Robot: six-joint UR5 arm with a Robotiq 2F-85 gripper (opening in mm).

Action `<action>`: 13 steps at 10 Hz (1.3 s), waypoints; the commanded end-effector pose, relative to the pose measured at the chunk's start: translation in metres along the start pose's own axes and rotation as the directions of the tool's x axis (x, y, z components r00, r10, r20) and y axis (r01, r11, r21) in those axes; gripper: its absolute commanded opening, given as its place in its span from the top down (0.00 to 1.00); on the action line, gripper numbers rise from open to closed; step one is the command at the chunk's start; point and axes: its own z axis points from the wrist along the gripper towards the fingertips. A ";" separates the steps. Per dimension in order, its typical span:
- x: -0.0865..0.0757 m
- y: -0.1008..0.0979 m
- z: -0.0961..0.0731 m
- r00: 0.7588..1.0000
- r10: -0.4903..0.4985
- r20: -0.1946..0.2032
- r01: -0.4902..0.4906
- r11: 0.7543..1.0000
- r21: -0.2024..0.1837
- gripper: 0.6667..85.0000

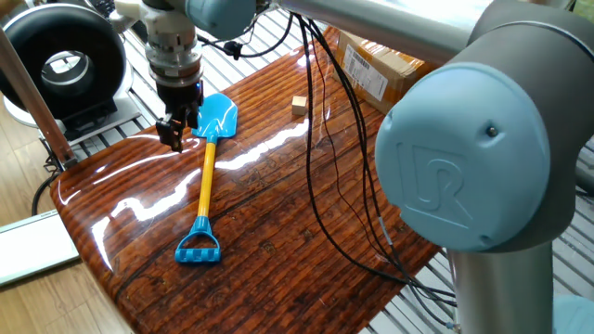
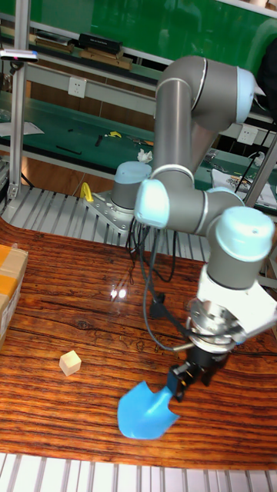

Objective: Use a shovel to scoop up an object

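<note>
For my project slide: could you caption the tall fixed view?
UR5 hand poised over the blue shovel blade, the small wooden cube lying apart on the table.

Bright overhead light throws white glare streaks across the glossy table [image 1: 278, 213]; both views sharp.

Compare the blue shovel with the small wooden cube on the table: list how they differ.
Colour: the shovel is bright blue with a yellow shaft; the cube is plain light tan.
Size and shape: the shovel is long and thin with a broad blade; the cube is a tiny block, smaller than that blade.
Position: the gripper is beside the shovel's blade; the cube sits apart.
Both rest on the wooden table.
</note>
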 end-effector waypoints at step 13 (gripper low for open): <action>0.037 -0.007 -0.005 0.999 0.030 -0.045 -0.030 1.000 0.002 0.19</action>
